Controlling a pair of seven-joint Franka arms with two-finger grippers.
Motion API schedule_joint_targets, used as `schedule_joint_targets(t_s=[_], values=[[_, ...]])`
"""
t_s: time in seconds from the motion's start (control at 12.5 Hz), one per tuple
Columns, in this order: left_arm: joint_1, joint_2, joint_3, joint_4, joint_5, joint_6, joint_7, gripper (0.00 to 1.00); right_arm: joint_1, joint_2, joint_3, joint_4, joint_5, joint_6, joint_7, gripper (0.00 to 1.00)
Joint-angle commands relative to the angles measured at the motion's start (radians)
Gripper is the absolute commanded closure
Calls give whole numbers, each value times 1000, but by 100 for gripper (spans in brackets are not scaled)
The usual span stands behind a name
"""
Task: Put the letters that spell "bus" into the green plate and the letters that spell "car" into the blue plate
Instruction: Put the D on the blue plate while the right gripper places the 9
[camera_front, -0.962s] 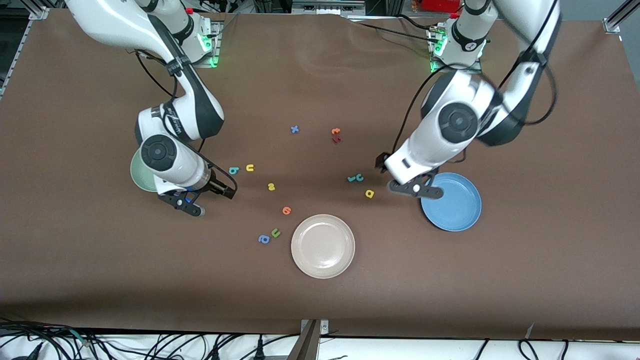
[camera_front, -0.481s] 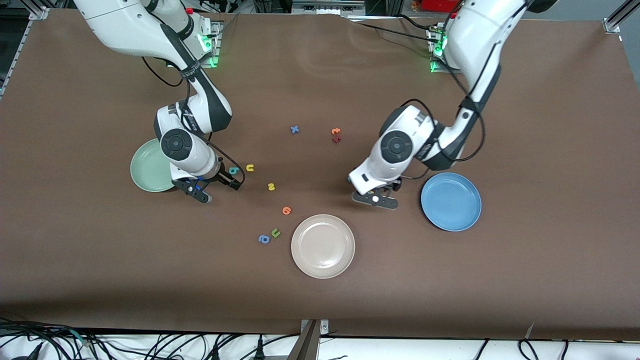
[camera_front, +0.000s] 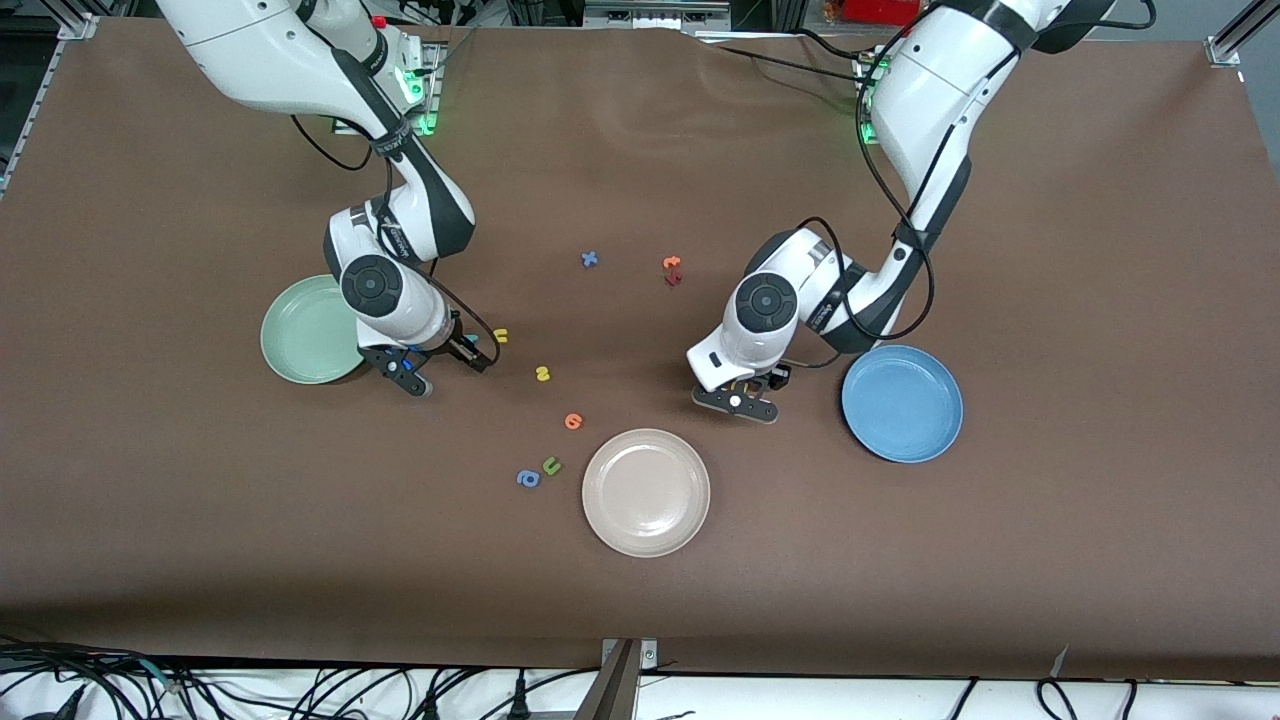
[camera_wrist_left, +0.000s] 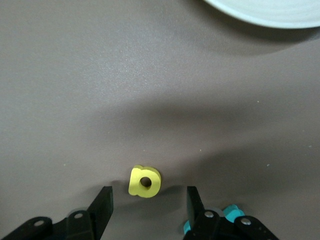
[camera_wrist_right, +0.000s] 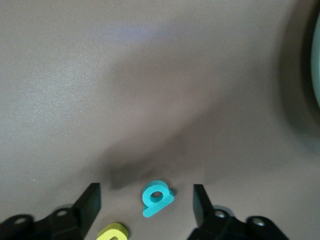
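Observation:
My right gripper (camera_wrist_right: 145, 193) is low over the table beside the green plate (camera_front: 305, 345), open, with the teal "b" (camera_wrist_right: 156, 198) lying between its fingers and touching neither. The yellow "u" (camera_wrist_right: 113, 232) lies just next to it. My left gripper (camera_wrist_left: 149, 193) is open and low between the blue plate (camera_front: 902, 403) and the beige plate, with the yellow "a" (camera_wrist_left: 145, 181) lying loose at its fingertips. A teal letter (camera_wrist_left: 230, 214) peeks out by one finger. The yellow "s" (camera_front: 542, 373) lies on the table mid-way between the arms. Both plates show no letters.
The beige-white plate (camera_front: 646, 492) sits nearer the front camera than the letters. An orange letter (camera_front: 573, 421), a green "u" (camera_front: 551, 465) and a blue "a" (camera_front: 527, 479) lie beside it. A blue "x" (camera_front: 589, 259) and orange and red letters (camera_front: 672, 270) lie toward the bases.
The right gripper has moved from the green plate's edge to over the teal "b". The left gripper has moved from the blue plate's rim to over the yellow "a".

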Motion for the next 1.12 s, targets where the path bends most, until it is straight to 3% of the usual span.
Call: schedule_joint_targets(t_s=[0.0, 0.08, 0.16, 0.32, 0.48, 0.72, 0.8, 1.04], values=[[0, 21, -1, 16, 41, 19, -12, 47, -1, 13, 4, -11, 8, 31, 19, 29], [3, 22, -1, 13, 39, 18, -6, 71, -1, 16, 5, -13, 9, 31, 19, 32], [5, 28, -3, 10, 39, 19, -5, 86, -1, 19, 5, -16, 20, 31, 19, 33], [11, 21, -1, 11, 39, 12, 0, 99, -1, 19, 13, -22, 25, 31, 19, 35], [14, -13, -1, 13, 39, -26, -8, 99, -1, 18, 17, -25, 26, 31, 19, 35], [70, -111, 0, 18, 39, -189, 9, 99, -1, 15, 18, -30, 36, 28, 19, 36], [115, -128, 0, 15, 39, -252, 44, 99, -1, 16, 18, -31, 36, 29, 19, 38], [236, -125, 5, 10, 43, -283, 165, 96, -1, 13, 18, -46, 37, 37, 19, 53]])
